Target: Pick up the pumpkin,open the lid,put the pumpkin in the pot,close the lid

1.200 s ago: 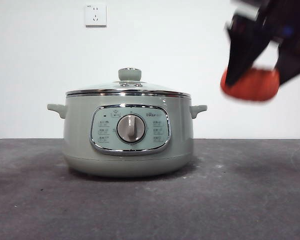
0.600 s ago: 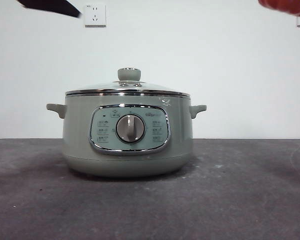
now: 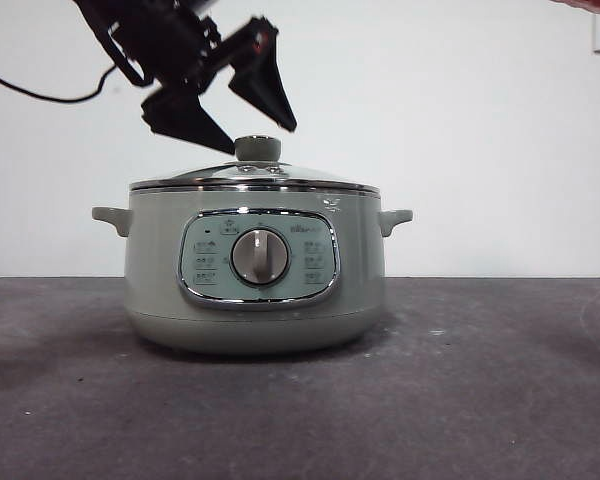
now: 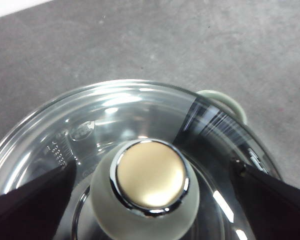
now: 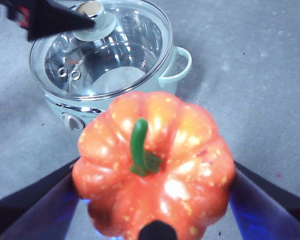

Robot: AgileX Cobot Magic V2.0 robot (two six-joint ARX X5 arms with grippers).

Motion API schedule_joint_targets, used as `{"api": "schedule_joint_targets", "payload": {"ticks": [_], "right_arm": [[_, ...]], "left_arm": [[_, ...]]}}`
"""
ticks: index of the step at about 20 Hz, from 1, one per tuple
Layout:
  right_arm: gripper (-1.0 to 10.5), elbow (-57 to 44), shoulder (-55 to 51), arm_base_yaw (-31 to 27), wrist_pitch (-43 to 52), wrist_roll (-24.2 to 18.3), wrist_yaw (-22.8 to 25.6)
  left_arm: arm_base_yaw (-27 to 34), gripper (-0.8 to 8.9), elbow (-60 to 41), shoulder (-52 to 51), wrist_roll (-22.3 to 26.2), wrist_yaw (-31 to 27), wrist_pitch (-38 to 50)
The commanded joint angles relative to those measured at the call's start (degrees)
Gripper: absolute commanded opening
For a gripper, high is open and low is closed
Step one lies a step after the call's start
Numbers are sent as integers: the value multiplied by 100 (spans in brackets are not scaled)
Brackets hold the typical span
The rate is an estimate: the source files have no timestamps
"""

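Looks like lid-lifting time: left gripper (image 3: 252, 132) hanging right over the lid (image 3: 255, 178), jaws spread wide to either side of the sage-green knob (image 3: 259, 148) and not touching it yet. Probably the only sane place to grab, that knob (image 4: 149, 192), chunky with a shiny chrome cap on top, so likely a bit slick; better to pinch the green waist under the cap than the chrome itself. Glass dome with a steel rim, so stiff, fairly heavy for its size and definitely breakable if dropped or knocked against the pot (image 3: 255, 275). Lid seated flat and closed on the pot, which sits mid-table, big sage-green thing with two little side handles and a chrome-framed panel with a round silver dial (image 3: 260, 257). Over on the other side, right gripper (image 5: 152, 195) clamped on the pumpkin (image 5: 155, 165), held high in the air off to the pot's side, just an orange sliver at the top corner in the front view. Glossy, ribbed, curved green stem (image 5: 139, 147), looks light and hard plastic-ish, so slippery but squeezed across the ribs seems fine.
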Motion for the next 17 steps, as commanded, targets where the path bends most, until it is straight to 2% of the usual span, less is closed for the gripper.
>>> {"api": "schedule_joint_targets", "payload": {"ticks": [1,5,8,9,15,17], "right_arm": [[-10,4,-15,11,35,52,-4],[-10,4,-15,11,39,50,17],[-10,4,-11,11,48,50,17],[-10,4,-11,11,48,48,17],[-10,4,-11,11,39,50,15],[-10,4,-11,11,35,50,15]], "left_arm": [[-48,752,-7,144,85,-50,166],[-122,730,-7,216,83,-284,181],[-160,329,-7,216,83,-302,116],[-166,250,-7,216,83,-302,72],[-168,-10,-7,216,81,-295,-90],[-168,-9,-7,216,79,-282,-90]]}}
